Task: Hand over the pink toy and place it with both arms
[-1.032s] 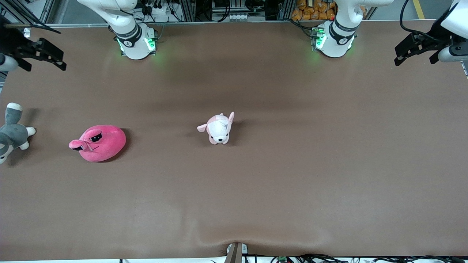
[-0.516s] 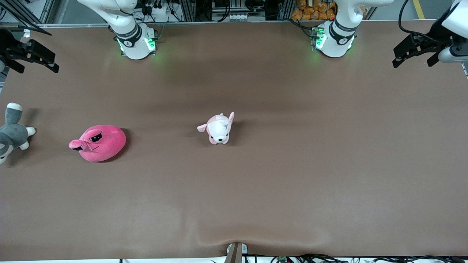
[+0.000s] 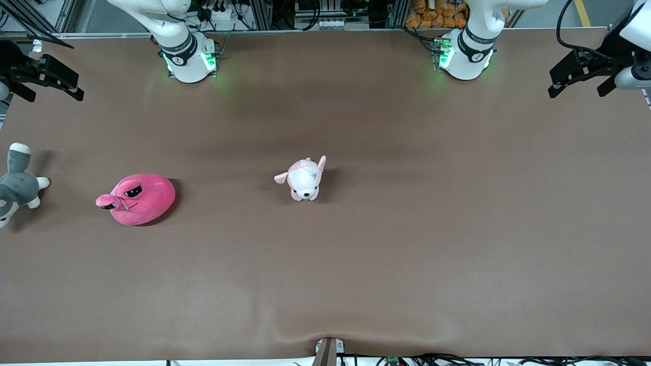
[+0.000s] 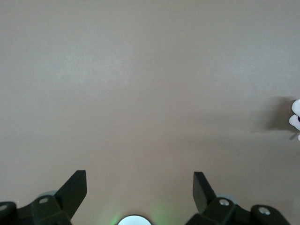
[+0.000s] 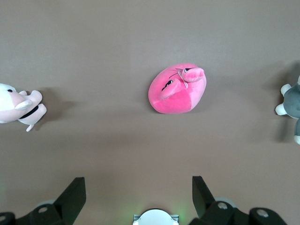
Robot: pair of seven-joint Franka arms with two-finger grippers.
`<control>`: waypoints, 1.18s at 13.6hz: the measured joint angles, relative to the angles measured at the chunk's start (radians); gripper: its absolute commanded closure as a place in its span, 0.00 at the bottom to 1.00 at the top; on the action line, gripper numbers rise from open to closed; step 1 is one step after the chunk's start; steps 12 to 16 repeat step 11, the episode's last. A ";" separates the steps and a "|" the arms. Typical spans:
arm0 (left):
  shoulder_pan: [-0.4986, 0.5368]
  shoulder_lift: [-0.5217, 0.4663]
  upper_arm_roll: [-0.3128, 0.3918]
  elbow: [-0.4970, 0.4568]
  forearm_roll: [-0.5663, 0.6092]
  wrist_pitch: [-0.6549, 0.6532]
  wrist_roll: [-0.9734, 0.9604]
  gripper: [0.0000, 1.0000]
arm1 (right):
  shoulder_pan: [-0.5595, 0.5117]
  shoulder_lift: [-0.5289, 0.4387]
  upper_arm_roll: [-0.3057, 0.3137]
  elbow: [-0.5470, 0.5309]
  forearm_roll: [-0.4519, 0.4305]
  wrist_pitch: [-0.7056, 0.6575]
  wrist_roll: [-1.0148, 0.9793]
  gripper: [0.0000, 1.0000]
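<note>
The pink toy (image 3: 137,199) (image 5: 178,88) is a round, blob-shaped hot-pink plush with black eyes and a small snout. It lies flat on the brown bench (image 3: 407,229) toward the right arm's end, untouched, its face pointing toward that end. It sits well apart from both arms' bases and nearer the front camera than they are.

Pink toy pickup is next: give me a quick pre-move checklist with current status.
1. Pink toy lying free on the table, nothing on it: ok.
2. Right claw open: ok.
3. Right claw over the toy: not ok, it hangs high at the table's edge.
4. Left claw open, waiting at its own end: ok.
5. Puppy and grey plush apart from the toy: ok.
</note>
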 measured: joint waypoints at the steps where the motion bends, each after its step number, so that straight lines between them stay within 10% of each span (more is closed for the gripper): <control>1: 0.001 0.002 0.000 0.000 -0.002 -0.004 0.000 0.00 | 0.000 0.000 0.000 0.000 0.000 0.000 0.000 0.00; 16: 0.004 0.005 0.004 0.002 -0.003 -0.018 0.011 0.00 | -0.001 0.001 -0.002 0.000 0.000 -0.005 0.000 0.00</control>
